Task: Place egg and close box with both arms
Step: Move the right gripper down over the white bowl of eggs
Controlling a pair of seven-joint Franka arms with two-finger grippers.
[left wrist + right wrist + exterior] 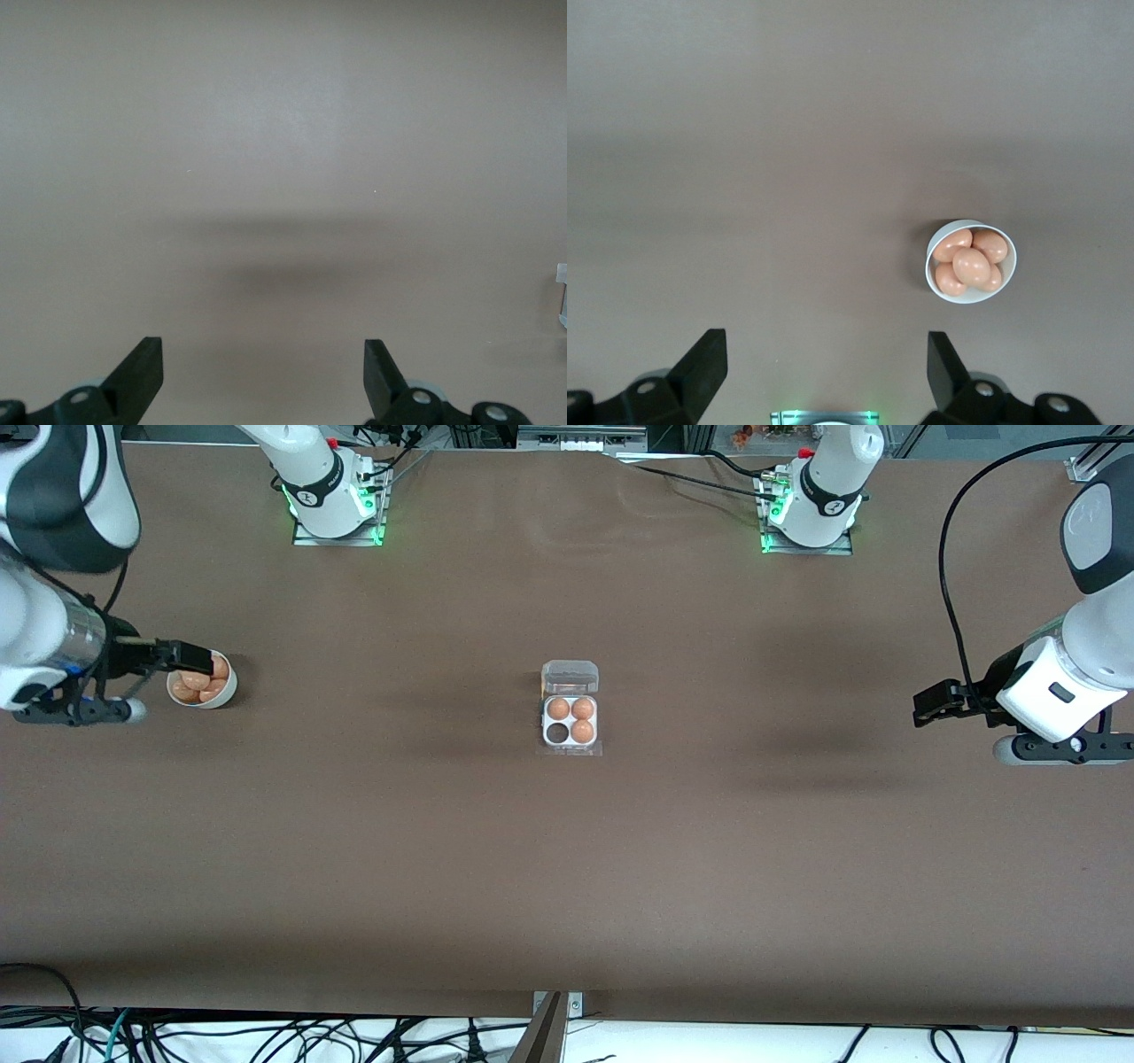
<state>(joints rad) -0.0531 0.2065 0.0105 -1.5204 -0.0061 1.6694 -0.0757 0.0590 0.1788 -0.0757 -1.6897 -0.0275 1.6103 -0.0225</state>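
The box (546, 720) sits mid-table with its clear lid (570, 677) folded open. Three eggs (583, 708) fill its white tray, and one cup (557, 732) is empty. More eggs (195, 682) lie in a round white bowl (232, 687) toward the right arm's end. My right gripper (190, 657) hangs over that bowl's rim, open and empty. In the right wrist view the gripper (827, 354) is open, with the bowl (974, 298) and its eggs (971, 265) off to one side. My left gripper (926, 707) waits open and empty over bare table at the left arm's end, and it is also open in the left wrist view (264, 359).
The brown table (567, 868) is bare around the box. The arm bases (332, 505) stand along the edge farthest from the front camera. Cables hang along the nearest edge. A sliver of the box (562, 297) shows at the edge of the left wrist view.
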